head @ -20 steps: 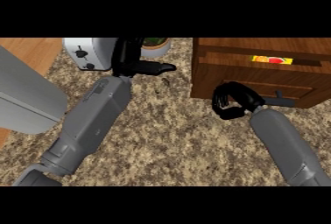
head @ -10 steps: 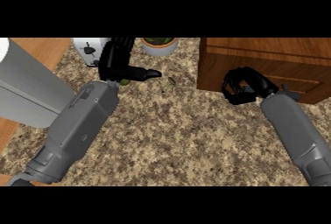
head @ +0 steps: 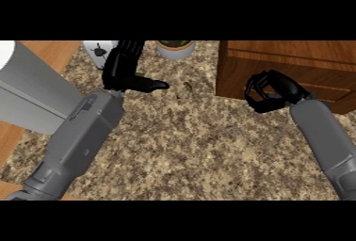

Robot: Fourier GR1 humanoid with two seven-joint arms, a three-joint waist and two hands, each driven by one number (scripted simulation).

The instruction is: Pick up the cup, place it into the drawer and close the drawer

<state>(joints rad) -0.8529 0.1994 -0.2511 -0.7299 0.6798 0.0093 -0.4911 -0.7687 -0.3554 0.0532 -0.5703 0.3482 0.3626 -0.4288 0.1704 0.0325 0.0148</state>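
From the head view, I am looking steeply down at a speckled stone counter (head: 201,141), with my two grey forearms entering from the six o'clock edge. My left hand (head: 124,70) is sitting at about eleven o'clock in the view, fingers extending straight toward twelve o'clock and the thumb sticking out toward three o'clock; it is open and holding nothing. Just beside this hand, at the eleven o'clock edge, a white rounded object (head: 97,48) with a dark mark is showing, partly hidden by the hand; I cannot tell what it is. Near it, at twelve o'clock, a pale pot (head: 175,48) with a green plant in it is standing on the counter, apart from both hands. My right hand (head: 272,90) is sitting at about two o'clock, fingers curling inward against the front face of the wooden drawer unit (head: 292,59); whether it is gripping a handle I cannot tell, as the fingers are hiding the contact. The drawer unit is occupying the one-to-three o'clock corner. A grey slab (head: 35,94) is lying at nine o'clock, over a wooden surface (head: 8,141).
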